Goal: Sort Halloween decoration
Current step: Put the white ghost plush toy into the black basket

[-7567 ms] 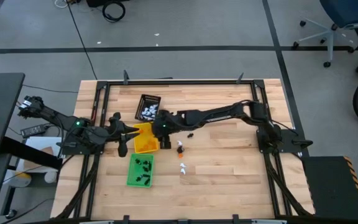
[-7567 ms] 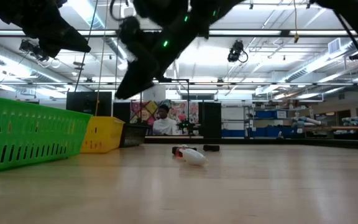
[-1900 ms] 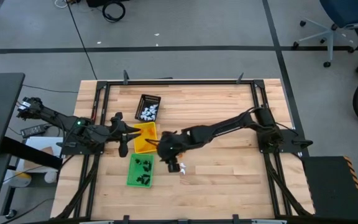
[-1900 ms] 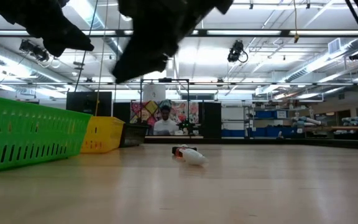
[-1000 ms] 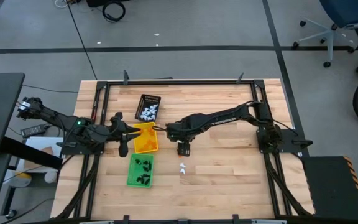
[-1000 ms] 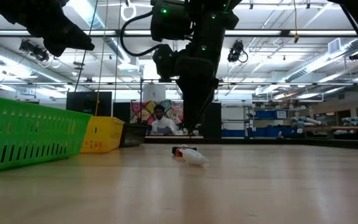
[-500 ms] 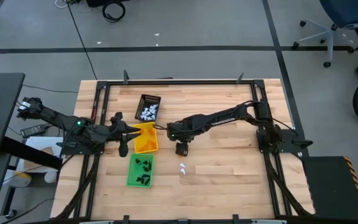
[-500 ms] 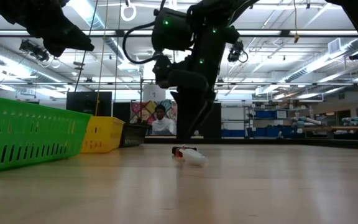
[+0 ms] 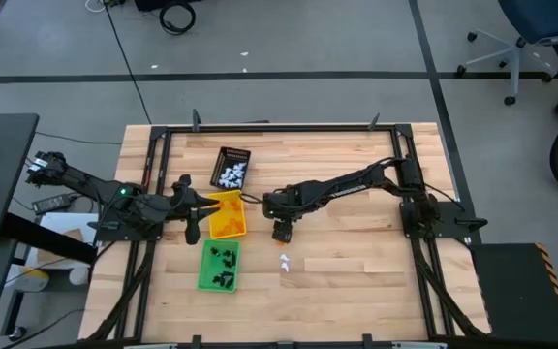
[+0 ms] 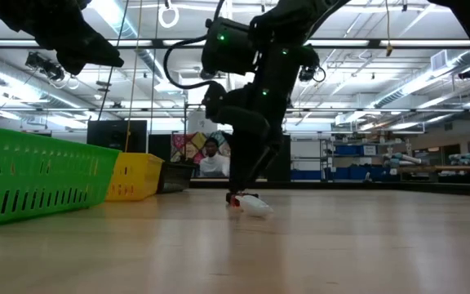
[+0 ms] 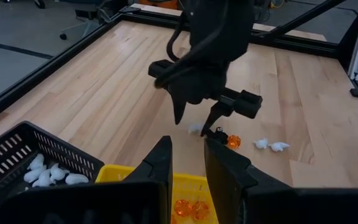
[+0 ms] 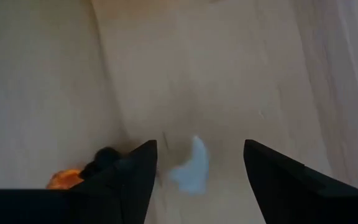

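Several tiny trinkets lie loose on the wooden table: a white one (image 12: 191, 167), a black one (image 12: 104, 155), an orange one (image 11: 233, 141) and two more white ones (image 9: 284, 260). My right gripper (image 11: 196, 118) points steeply down just above the table. It is open, its fingers standing on either side of the first white trinket without touching it. My left gripper (image 11: 188, 168) waits above the left edge of the yellow tray (image 9: 226, 215), a narrow gap between its fingers and nothing in them.
A black tray (image 9: 231, 167) with white trinkets stands far left of centre. The yellow tray with orange trinkets (image 11: 188, 208) is nearer, and a green tray (image 9: 219, 265) with black trinkets nearest. A black frame edges the table. A person shows in the room behind.
My right gripper has sunk toward the table over the white trinket, staying open. A black trinket is gone from the table; the others have not moved.
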{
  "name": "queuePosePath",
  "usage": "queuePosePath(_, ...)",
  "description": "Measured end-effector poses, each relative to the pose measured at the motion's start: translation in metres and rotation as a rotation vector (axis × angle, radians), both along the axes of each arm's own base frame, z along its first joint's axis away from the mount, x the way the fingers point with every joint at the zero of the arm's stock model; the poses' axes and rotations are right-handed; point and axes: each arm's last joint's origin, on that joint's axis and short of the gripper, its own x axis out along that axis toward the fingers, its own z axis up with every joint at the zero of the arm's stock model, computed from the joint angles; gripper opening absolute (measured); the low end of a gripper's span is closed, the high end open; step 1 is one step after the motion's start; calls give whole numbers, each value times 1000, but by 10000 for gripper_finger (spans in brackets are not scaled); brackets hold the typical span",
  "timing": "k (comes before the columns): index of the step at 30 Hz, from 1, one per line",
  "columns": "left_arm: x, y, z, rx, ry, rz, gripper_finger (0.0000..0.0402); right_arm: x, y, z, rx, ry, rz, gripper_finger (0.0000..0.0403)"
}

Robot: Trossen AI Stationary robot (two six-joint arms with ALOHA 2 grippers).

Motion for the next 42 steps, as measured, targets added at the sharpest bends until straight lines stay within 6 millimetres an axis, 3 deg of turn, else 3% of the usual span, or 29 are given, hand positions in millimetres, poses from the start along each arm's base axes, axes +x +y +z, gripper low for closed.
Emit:
queuePosePath(11, 0, 0, 0, 1, 0, 0, 69, -9, 0, -11, 6, 48, 16, 226)
queuePosePath(31, 0, 0, -1, -58, -4, 21, 69, -7, -1, -9, -39, 52, 176, 86)
queuePosePath(42, 15, -14, -29, -119, 69, 25, 69, 11, -5, 3, -80, -120, 234, 76)
